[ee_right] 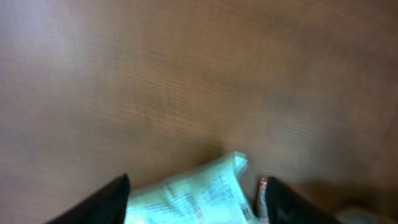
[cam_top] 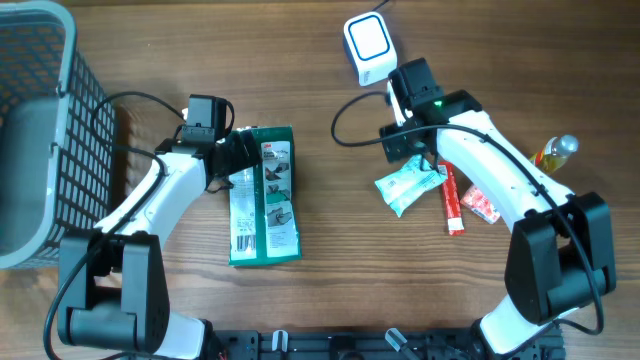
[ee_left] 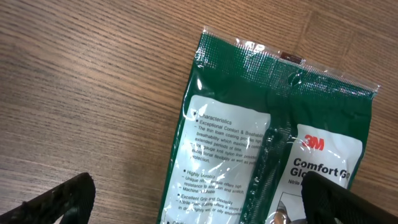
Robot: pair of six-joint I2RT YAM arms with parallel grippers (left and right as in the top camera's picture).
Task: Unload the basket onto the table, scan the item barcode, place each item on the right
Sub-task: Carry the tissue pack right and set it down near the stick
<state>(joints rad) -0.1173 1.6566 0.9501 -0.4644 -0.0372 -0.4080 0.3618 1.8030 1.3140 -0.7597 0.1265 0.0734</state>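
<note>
Two dark fingertips [ee_left: 56,202] are poking in at the bottom corners of the left wrist view, cut off by the frame and standing wide apart. The left hand [ee_left: 202,205] is hanging open over the green packet [ee_left: 280,112], which is lying flat on the wooden bench [ee_left: 81,74] at about 9 o'clock from centre overhead. Its glossy, crinkled film is catching glare. "3M", "Comfort Gr" and "Characteristics" are showing clearly, while the finer print is running too small and the lower half is falling outside the frame. The right wrist view is smearing into blur. The right hand [ee_right: 193,202] is holding its fingers parted with the pale mint packet [ee_right: 193,186] lying between them; whether they are touching it cannot be told, and its print is unreadable. Overhead, the arm is covering part of that packet at 3 o'clock from centre, beside a red tube [cam_top: 452,200] and a red-and-white sachet [cam_top: 482,205]. The white scanner [cam_top: 366,45], rounded and blue-ringed, is sitting near 12 o'clock. A grey wire basket [cam_top: 40,130] is being cropped at 9 o'clock.
</note>
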